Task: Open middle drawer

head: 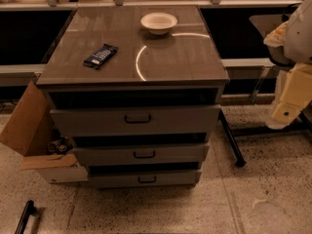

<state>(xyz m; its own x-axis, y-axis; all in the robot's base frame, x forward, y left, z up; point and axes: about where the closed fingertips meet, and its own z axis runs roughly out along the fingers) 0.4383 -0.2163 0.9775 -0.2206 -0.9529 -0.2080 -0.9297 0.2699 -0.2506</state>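
Note:
A grey cabinet stands in the middle of the camera view with three stacked drawers. The middle drawer [170, 155] has a plain front of medium height and a small dark bar handle [144, 154] at its centre. A dark gap shows above its front. The tallest drawer [87, 122] is above it and the slimmest drawer [112, 179] below. My arm hangs at the right edge, well away from the cabinet, and its pale yellow end with the gripper [285, 116] points down at about the top drawer's height. It holds nothing that I can see.
On the cabinet top [170, 57] sit a white bowl [158, 22] and a dark snack packet [100, 55]. An open cardboard box [29, 126] leans against the cabinet's left side. A dark slanted leg [229, 140] stands to its right, and a dark bar [24, 217] lies on the floor at bottom left.

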